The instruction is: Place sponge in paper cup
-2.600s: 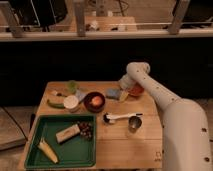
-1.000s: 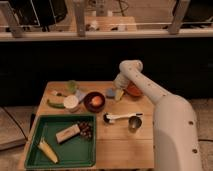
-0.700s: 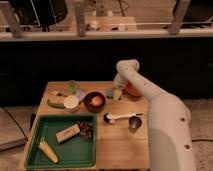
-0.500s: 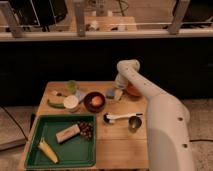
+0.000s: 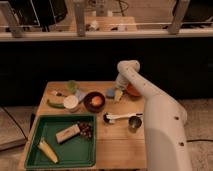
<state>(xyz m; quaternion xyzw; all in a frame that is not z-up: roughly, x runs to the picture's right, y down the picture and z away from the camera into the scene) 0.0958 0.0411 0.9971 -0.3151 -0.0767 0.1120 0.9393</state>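
Note:
The sponge (image 5: 110, 92), a small flat blue pad, lies on the wooden table (image 5: 120, 142) just left of the orange bowl (image 5: 133, 90). My gripper (image 5: 119, 94) points down over the right part of the sponge. I cannot tell whether it touches the sponge. The paper cup (image 5: 71, 103), short and white, stands upright near the table's left side, left of the dark bowl (image 5: 95, 101).
A green tray (image 5: 35, 142) with food items fills the front left. A metal cup (image 5: 134, 122) and a white spoon (image 5: 117, 117) lie in front of the gripper. A pale blue-grey piece (image 5: 80, 95) and a green item (image 5: 72, 86) sit behind the paper cup.
The arm has moved slightly sideways, and the gripper has come down over the sponge. Nothing on the table has moved.

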